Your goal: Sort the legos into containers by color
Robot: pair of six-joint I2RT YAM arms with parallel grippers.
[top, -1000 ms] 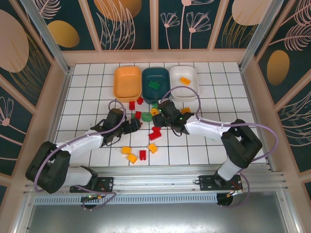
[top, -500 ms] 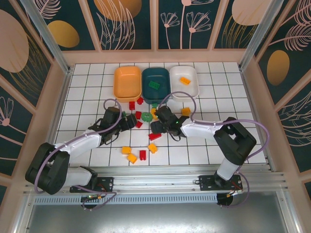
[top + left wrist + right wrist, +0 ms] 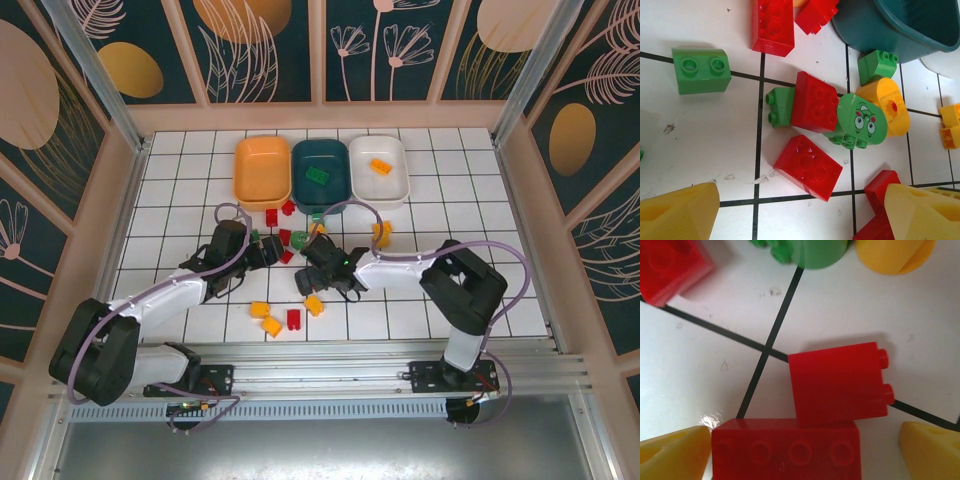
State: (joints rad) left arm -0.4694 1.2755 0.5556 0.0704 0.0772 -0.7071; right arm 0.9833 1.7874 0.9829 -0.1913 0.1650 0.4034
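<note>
1. Sorted so far: the glossy dark teal plastic tray [image 3: 335,190] holds one green brick [image 3: 318,172], the white tray [image 3: 388,190] holds one orange brick [image 3: 381,166], and the orange tray [image 3: 262,170] holds none.
2. Left to do: hard, studded loose legos [image 3: 293,319] lie scattered at 6 o'clock of the trays on the tiled desk [image 3: 170,190].
3. Left gripper [image 3: 801,191]: released and empty, above a smooth red block [image 3: 807,167].
4. Right gripper [image 3: 805,432]: released, straddling a long red brick [image 3: 785,455].

3 trays [image 3: 262,168] in row, legos [image 3: 271,326] scattered nearer
</note>
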